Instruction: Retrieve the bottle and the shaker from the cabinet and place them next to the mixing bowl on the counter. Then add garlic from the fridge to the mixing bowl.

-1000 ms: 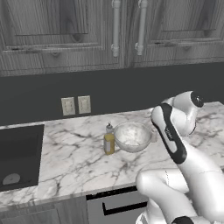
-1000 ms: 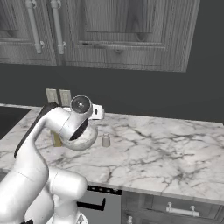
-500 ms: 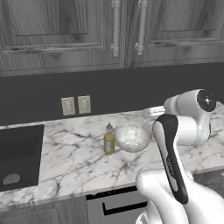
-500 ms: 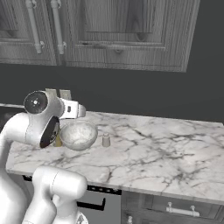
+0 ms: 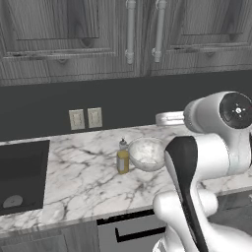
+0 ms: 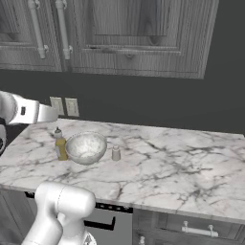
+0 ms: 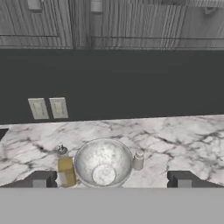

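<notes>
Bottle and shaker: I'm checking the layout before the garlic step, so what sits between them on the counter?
The mixing bowl sits between the bottle and the shaker, seen plainly in the right base view and hand view.

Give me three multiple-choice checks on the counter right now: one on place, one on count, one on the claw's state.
1. Where does the bottle stand?
A. left of the mixing bowl in the right base view
B. inside the bowl
C. in the sink

2. How many wall outlets are behind the counter?
A. one
B. two
C. four

3. The claw is:
A. shut on the shaker
B. shut on the bottle
C. open, holding nothing

Answers: 1 A, it stands beside the bowl; 2 B, two plates show; 3 C, fingertips stand wide apart.
</notes>
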